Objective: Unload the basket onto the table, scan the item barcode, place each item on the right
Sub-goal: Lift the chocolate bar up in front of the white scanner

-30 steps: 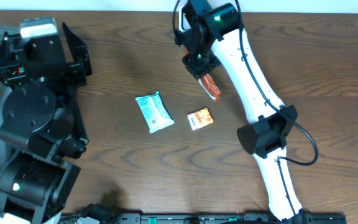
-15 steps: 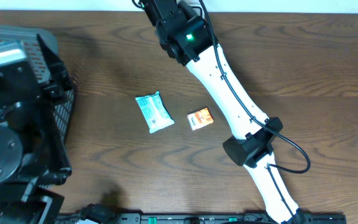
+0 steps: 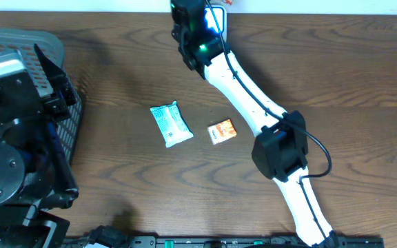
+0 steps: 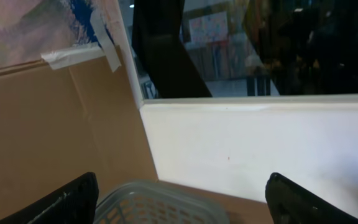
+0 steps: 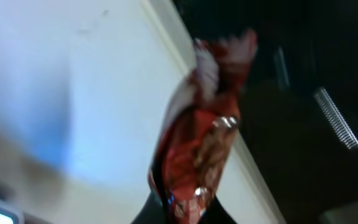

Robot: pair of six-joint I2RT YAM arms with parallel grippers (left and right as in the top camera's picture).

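A red snack packet [image 5: 197,143], blurred, stands up between the fingers of my right gripper [image 5: 188,208], which is shut on its lower end. From overhead, the right arm [image 3: 200,38] reaches to the table's far edge, and only a sliver of the red packet [image 3: 227,3] shows at the top of the frame. My left gripper [image 4: 179,202] is open, its two dark fingertips [image 4: 67,202] wide apart over the rim of a grey basket [image 4: 157,208], with nothing between them. No barcode is readable and a white scanner is partly in view behind the right arm.
A teal packet [image 3: 169,124] and a small orange packet [image 3: 222,131] lie on the brown table [image 3: 336,83] near its middle. The grey mesh basket [image 3: 16,41] sits at the far left, partly under the left arm [image 3: 12,151]. A white wall [image 4: 260,143] and cardboard [image 4: 48,130] stand behind it.
The right arm swung from above the table's middle to the far edge, carrying the red packet almost out of the overhead view. The left arm shifted, uncovering the basket.
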